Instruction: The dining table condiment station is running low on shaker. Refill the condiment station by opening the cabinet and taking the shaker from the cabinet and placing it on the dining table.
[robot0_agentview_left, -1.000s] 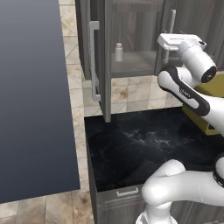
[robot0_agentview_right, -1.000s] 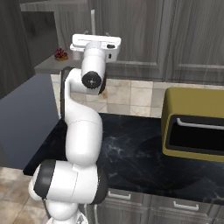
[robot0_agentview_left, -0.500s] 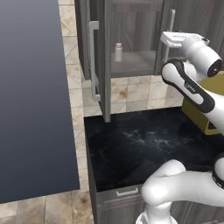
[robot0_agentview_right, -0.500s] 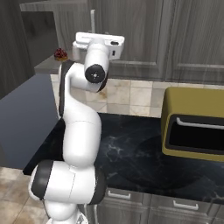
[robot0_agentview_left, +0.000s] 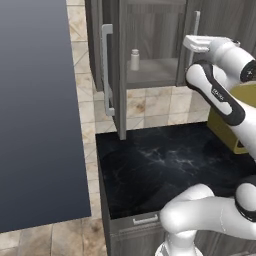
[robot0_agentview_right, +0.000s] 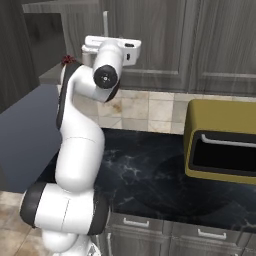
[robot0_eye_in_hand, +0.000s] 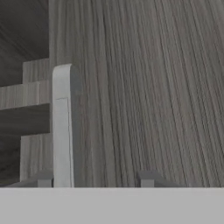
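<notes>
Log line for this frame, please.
gripper: open, handle between fingertips | left cabinet door: open | shaker: on cabinet shelf, untouched

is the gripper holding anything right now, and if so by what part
No. The gripper sits close against the right cabinet door, beside its silver bar handle, but no grip shows. The shaker stands untouched on the shelf.
</notes>
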